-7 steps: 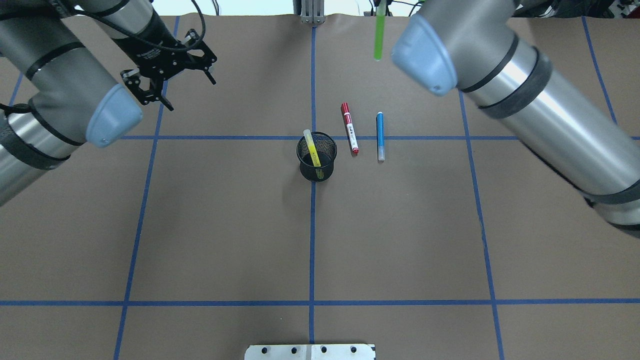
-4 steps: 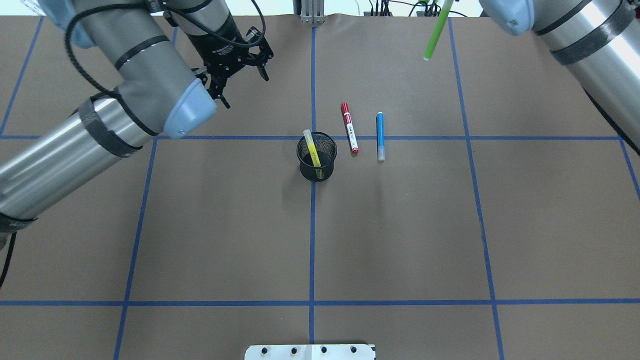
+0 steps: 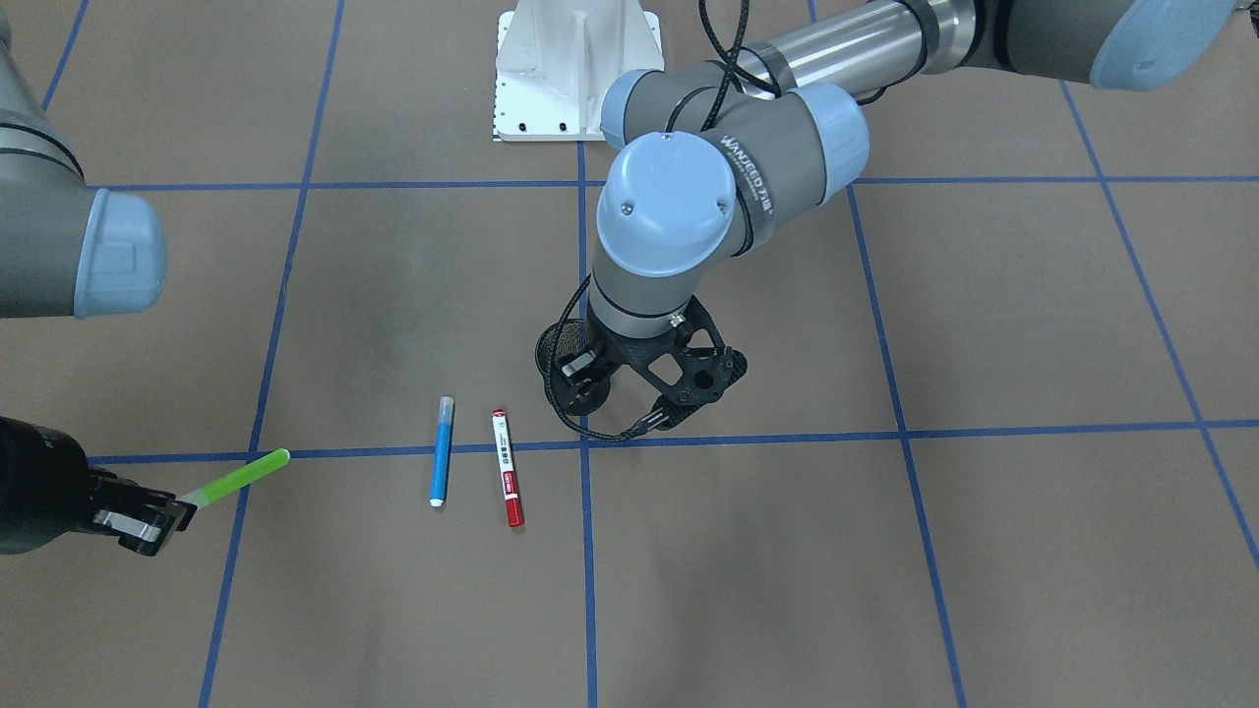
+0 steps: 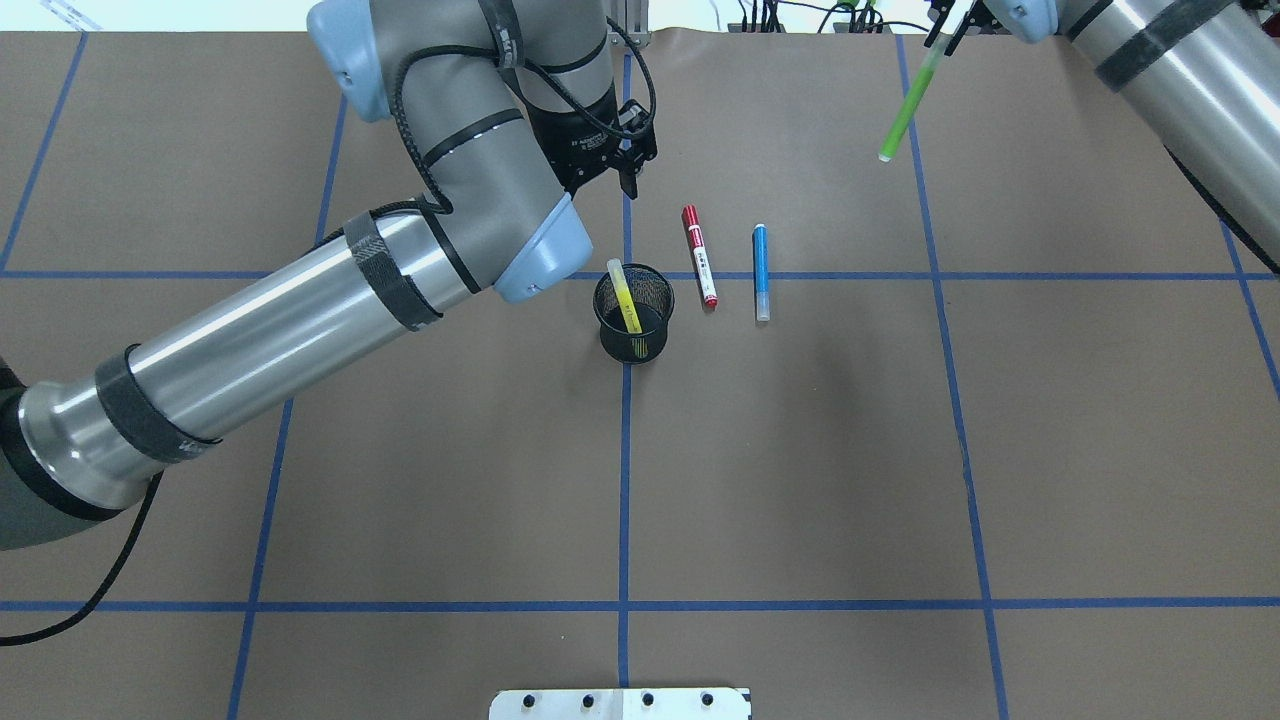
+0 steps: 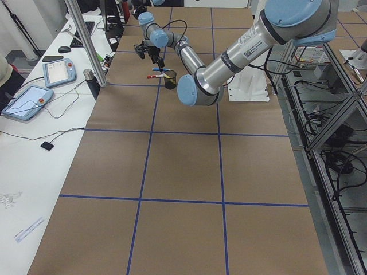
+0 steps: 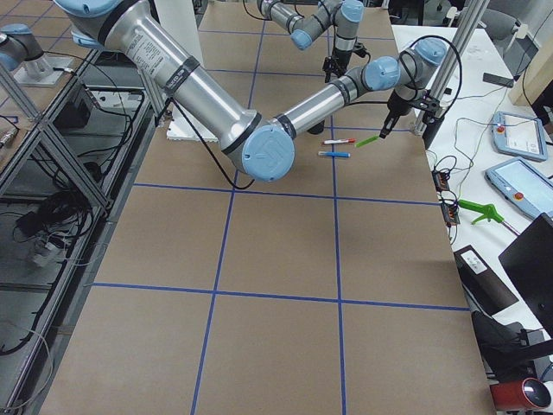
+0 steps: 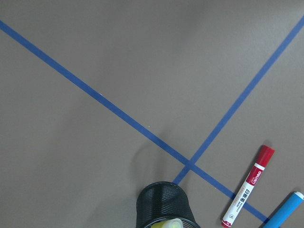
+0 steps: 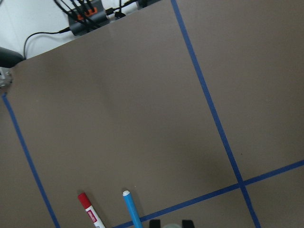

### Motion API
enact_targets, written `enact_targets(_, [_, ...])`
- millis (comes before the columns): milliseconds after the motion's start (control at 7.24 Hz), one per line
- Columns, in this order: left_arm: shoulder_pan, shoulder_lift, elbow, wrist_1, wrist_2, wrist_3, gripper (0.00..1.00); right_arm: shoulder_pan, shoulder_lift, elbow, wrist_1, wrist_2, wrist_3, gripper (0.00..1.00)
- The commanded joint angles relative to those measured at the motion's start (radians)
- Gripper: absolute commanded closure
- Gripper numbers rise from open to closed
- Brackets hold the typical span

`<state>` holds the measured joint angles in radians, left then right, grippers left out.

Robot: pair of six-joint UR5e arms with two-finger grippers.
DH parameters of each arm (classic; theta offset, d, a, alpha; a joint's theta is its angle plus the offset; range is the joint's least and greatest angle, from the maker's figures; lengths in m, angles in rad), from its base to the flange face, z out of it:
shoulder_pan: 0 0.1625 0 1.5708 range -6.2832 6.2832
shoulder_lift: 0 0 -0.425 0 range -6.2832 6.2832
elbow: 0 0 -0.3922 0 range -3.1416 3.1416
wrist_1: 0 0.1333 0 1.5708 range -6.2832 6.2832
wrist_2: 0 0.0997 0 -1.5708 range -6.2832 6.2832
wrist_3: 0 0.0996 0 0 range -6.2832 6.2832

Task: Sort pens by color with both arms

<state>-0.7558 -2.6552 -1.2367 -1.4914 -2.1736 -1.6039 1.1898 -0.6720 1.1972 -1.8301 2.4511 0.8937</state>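
Note:
My left gripper (image 3: 620,398) hangs open and empty just beyond the black mesh cup (image 4: 634,312), seen in the overhead view (image 4: 618,170). The yellow pen (image 4: 624,297) leans inside the cup. The red-and-white pen (image 4: 699,255) and the blue pen (image 4: 760,270) lie side by side on the paper right of the cup. The left wrist view shows the cup (image 7: 166,206), the red pen (image 7: 249,185) and the blue pen (image 7: 285,211). My right gripper (image 3: 162,516) is shut on the green pen (image 4: 905,105) and holds it tilted above the far right of the table.
Brown paper with a blue tape grid covers the table. The white metal base (image 4: 620,703) sits at the near edge. Cables (image 4: 800,15) run along the far edge. A side bench with tablets (image 5: 28,100) stands beyond the far edge.
My left arm has swept right from the far left corner to just beyond the cup, gripper still open. My right arm has carried the green pen further right.

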Motion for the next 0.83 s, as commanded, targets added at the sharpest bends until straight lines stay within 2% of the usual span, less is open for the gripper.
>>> enact_targets(0, [0.052,-0.006,0.046,-0.070,0.064,0.010,0.29,-0.060,0.049,-0.103,-0.002,0.071,-0.082,0.93])
enact_targets(138, [0.059,-0.003,0.048,-0.079,0.066,0.050,0.35,-0.067,0.075,-0.110,0.005,0.127,-0.111,0.93])
enact_targets(276, [0.067,0.007,0.046,-0.079,0.072,0.088,0.40,-0.070,0.087,-0.116,0.002,0.144,-0.201,0.93])
enact_targets(691, [0.081,0.027,0.042,-0.079,0.077,0.142,0.42,-0.084,0.088,-0.137,0.003,0.144,-0.257,0.93])
